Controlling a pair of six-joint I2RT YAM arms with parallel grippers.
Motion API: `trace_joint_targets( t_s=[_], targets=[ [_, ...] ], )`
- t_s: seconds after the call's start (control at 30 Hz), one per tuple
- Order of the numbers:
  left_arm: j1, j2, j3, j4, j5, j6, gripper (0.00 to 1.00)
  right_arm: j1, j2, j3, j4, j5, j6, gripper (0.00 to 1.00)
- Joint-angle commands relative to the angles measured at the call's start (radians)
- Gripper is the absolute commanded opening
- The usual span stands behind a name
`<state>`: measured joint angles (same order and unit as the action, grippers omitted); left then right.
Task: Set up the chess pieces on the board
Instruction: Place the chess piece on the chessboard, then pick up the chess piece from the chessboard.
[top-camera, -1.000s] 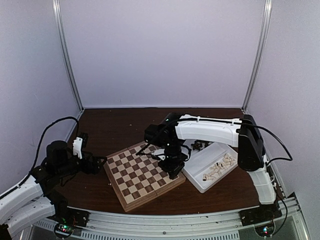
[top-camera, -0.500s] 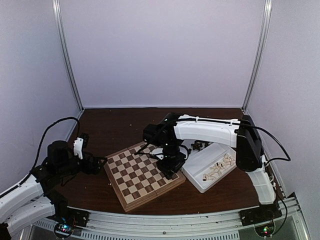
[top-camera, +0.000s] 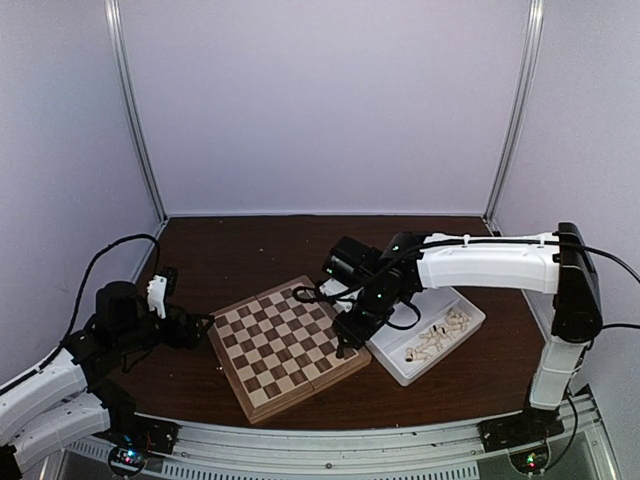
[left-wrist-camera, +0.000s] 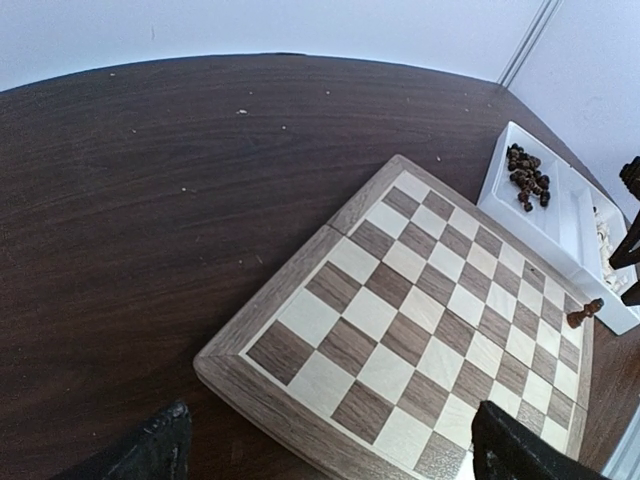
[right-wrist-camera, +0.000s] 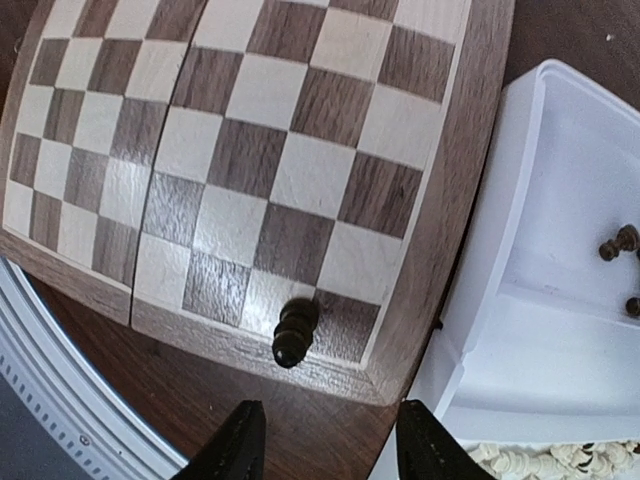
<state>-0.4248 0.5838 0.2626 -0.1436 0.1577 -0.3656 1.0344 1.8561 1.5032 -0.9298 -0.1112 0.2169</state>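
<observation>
The right fingers (right-wrist-camera: 238, 448) are spread apart and hold nothing; just ahead of them one dark piece (right-wrist-camera: 295, 333) stands free in the outermost row of the board (left-wrist-camera: 420, 300), next to the board corner that is nearest the tray (right-wrist-camera: 520, 200). I judge this to be the main danger. The piece is tiny with a narrow foot, and the fingers are above it and off to one side, but a sideways move low down could tip it. From that outer row it would roll over the border onto the worktop (left-wrist-camera: 150, 200). I cannot tell if it sits in the middle of its square, so it may also need correcting. The tray lies just beside the board, toward the right edge of the worktop, and a push on its wall could shift it against the board. Picking from the heaped pieces could also bring up two at once, or none. The left fingers (left-wrist-camera: 150, 458) are spread wide and empty, near the left edge. Counted: one board of eight by eight squares, lying diagonally toward the near edge; one piece on it; one tray with two compartments; one heap of dark pieces (left-wrist-camera: 527, 175) and one of cream pieces (top-camera: 432, 340), both too small to count.
</observation>
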Motion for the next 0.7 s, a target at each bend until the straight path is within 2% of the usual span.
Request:
trace_joint_targets(
  t_s=[0.0, 0.1, 0.43, 0.67],
  targets=[
    [-0.003, -0.01, -0.006, 0.021, -0.015, -0.007, 0.98, 0.014, -0.081, -0.136, 0.277, 0.034, 0.006, 0.48],
    [-0.003, -0.014, -0.009, 0.02, -0.015, -0.009, 0.98, 0.016, -0.093, -0.178, 0.327, 0.024, 0.008, 0.47],
    [-0.003, -0.014, -0.008, 0.022, -0.017, -0.007, 0.98, 0.028, -0.006, -0.126, 0.29, 0.016, -0.003, 0.36],
    [-0.003, -0.013, -0.008, 0.023, -0.016, -0.007, 0.98, 0.036, 0.005, -0.135, 0.265, 0.032, -0.002, 0.36]
  ],
)
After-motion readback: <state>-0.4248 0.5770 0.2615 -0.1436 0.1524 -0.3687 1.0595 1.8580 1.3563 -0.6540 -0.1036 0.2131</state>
